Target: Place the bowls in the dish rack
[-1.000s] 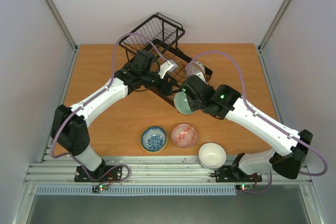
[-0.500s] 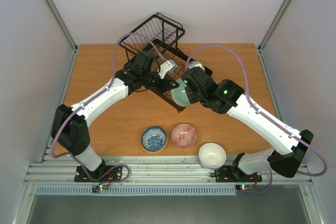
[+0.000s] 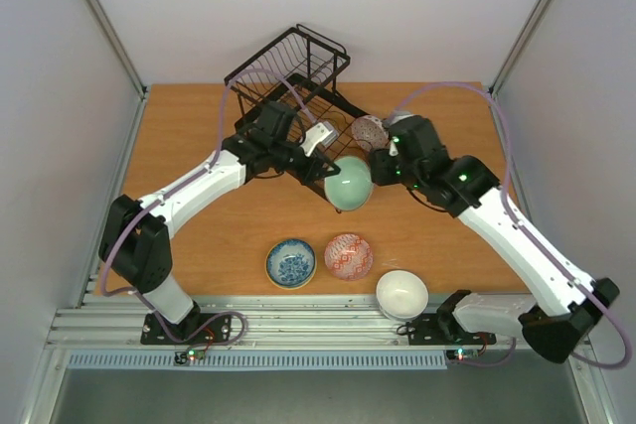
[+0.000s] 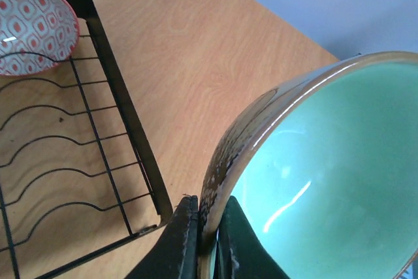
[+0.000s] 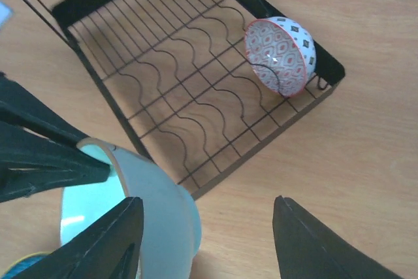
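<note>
My left gripper point(image 3: 330, 170) point(image 4: 206, 204) is shut on the rim of the pale green bowl point(image 3: 350, 184) point(image 4: 326, 174) point(image 5: 157, 207), one finger inside and one outside. It holds the bowl tilted just off the near corner of the black wire dish rack point(image 3: 288, 59) point(image 4: 124, 115) point(image 5: 196, 96). My right gripper point(image 3: 382, 162) point(image 5: 209, 204) stands open just right of that bowl and grips nothing. A pink-red patterned bowl point(image 3: 370, 132) point(image 4: 32, 24) point(image 5: 281, 47) leans in the rack's right end.
Three bowls sit in a row near the table's front edge: a blue-and-white one point(image 3: 290, 262), a red patterned one point(image 3: 348, 255) and a plain white one point(image 3: 401, 294). The rack's raised basket point(image 3: 303, 52) stands at the back.
The right gripper carried the green bowl up to the rack, opened and drew back to the right. The left gripper shut on the bowl's rim and now holds it alone.
</note>
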Tool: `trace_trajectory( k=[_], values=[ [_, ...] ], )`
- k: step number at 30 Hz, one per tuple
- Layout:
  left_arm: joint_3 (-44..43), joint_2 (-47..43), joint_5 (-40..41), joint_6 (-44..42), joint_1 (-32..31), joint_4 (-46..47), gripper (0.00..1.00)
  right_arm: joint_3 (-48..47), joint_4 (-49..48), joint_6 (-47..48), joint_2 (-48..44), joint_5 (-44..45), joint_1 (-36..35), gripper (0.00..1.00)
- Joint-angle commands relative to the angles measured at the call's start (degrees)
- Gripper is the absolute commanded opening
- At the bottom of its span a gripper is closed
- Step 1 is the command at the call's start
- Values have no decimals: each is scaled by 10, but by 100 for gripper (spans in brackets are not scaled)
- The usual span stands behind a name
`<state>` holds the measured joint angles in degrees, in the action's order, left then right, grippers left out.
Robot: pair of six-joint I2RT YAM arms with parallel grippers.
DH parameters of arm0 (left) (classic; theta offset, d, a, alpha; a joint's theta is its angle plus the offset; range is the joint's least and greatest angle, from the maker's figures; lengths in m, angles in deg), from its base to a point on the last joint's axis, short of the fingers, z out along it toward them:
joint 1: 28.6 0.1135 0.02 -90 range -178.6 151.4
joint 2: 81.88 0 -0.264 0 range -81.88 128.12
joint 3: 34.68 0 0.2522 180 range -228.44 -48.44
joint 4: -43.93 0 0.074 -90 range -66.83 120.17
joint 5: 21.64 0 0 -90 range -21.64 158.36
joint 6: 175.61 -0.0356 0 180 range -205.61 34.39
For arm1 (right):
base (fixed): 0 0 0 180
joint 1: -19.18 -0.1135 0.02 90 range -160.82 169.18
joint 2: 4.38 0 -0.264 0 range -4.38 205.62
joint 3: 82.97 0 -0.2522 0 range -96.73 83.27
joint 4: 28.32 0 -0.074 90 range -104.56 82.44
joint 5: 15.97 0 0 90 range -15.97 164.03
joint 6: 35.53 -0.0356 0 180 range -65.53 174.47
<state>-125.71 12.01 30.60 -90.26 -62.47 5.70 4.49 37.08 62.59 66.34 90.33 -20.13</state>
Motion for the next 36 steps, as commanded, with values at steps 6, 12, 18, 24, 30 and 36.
trace_trajectory(
  k=[6,12,18,24,30,36],
  values=[
    [17,-19,-87,10,11,59,0,85,-123,-58,-75,-314,71,74],
    [26,-26,-142,25,26,81,1,163,-176,-80,-85,-352,73,96],
    [38,-32,-174,57,47,112,0,210,-190,-109,-115,-333,72,97],
    [44,-29,-193,76,56,131,1,229,-204,-122,-121,-334,73,95],
    [49,-24,-235,99,61,153,0,239,-231,-126,-117,-331,72,90],
    [49,-21,-253,104,61,156,1,239,-252,-118,-122,-307,72,84]
  ],
)
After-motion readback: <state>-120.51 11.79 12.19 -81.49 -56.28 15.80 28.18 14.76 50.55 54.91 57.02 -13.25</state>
